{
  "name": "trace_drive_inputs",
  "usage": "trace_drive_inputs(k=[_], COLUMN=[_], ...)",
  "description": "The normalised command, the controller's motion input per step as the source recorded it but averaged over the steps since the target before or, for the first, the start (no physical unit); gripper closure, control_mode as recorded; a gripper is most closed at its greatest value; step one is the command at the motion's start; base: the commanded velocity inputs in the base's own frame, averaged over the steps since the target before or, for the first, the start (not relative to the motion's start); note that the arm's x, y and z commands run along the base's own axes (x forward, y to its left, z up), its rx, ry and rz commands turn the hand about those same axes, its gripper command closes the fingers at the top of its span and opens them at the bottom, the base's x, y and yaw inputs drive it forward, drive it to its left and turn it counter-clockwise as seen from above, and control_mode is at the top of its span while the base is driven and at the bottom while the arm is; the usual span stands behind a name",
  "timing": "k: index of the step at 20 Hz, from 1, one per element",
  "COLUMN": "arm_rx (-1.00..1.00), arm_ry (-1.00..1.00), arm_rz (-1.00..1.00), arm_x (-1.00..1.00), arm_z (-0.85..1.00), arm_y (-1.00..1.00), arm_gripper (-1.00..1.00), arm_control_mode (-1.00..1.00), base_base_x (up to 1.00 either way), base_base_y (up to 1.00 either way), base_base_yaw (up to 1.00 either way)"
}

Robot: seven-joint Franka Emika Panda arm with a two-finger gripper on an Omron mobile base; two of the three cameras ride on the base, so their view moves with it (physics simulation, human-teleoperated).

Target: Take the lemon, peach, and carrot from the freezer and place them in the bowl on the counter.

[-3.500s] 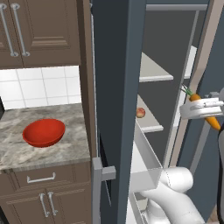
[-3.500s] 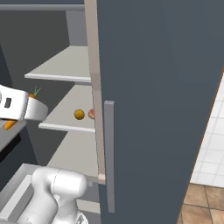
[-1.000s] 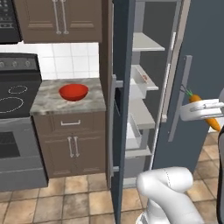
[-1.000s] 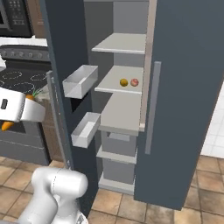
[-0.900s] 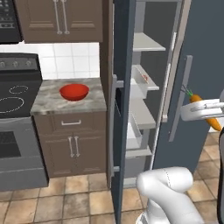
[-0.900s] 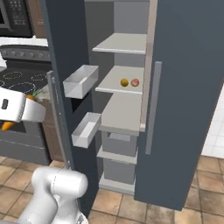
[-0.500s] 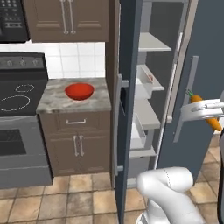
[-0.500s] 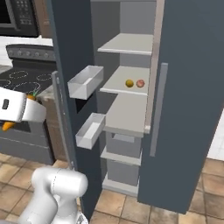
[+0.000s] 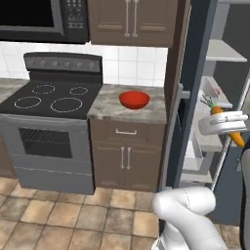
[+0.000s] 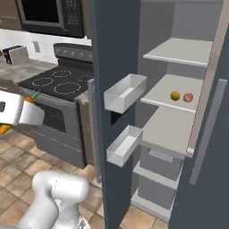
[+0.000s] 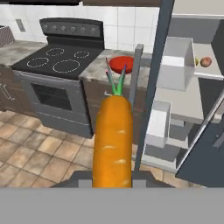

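Observation:
My gripper (image 9: 225, 124) is shut on the orange carrot (image 9: 230, 131), holding it in the air in front of the open freezer (image 10: 112, 67). In the hand view the carrot (image 11: 113, 140) stands upright between the fingers, green top pointing at the red bowl (image 11: 120, 64). The bowl (image 9: 134, 99) sits on the marble counter (image 9: 110, 108) between stove and freezer, well left of my gripper. On a middle freezer shelf the yellow lemon (image 10: 175, 95) and the pinkish peach (image 10: 188, 97) lie side by side; the peach (image 11: 206, 61) also shows at the hand view's right edge.
A black stovetop (image 9: 51, 97) with an oven below adjoins the counter on the left, under a microwave (image 9: 44, 19). The open freezer door (image 9: 188, 97) carries white bins (image 10: 125, 91) and stands between bowl and gripper. The floor (image 9: 58, 215) is tiled.
The whole picture has shifted: the base has moved, bringing the stove and microwave into view and leaving the counter farther away. The carrot stays gripped as before; lemon and peach lie where they were.

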Motion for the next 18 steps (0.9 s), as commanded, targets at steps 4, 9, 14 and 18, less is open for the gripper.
trace_drive_inputs(k=[4, 9, 14, 18], arm_rx=[0.00, 0.00, 0.00, 0.00], arm_ry=[0.00, 0.00, 0.00, 0.00], arm_rz=[0.00, 0.00, 0.00, 0.00], arm_x=[0.00, 0.00, 0.00, 0.00], arm_z=[0.00, 0.00, 0.00, 0.00], arm_y=[0.00, 0.00, 0.00, 0.00], arm_gripper=[1.00, 1.00, 1.00, 1.00], arm_control_mode=[1.00, 1.00, 1.00, 1.00], base_base_x=[0.52, 0.90, 0.96, 0.91], base_base_y=[0.56, 0.60, 0.76, 0.82], base_base_yaw=[0.56, -0.05, -0.17, -0.08])
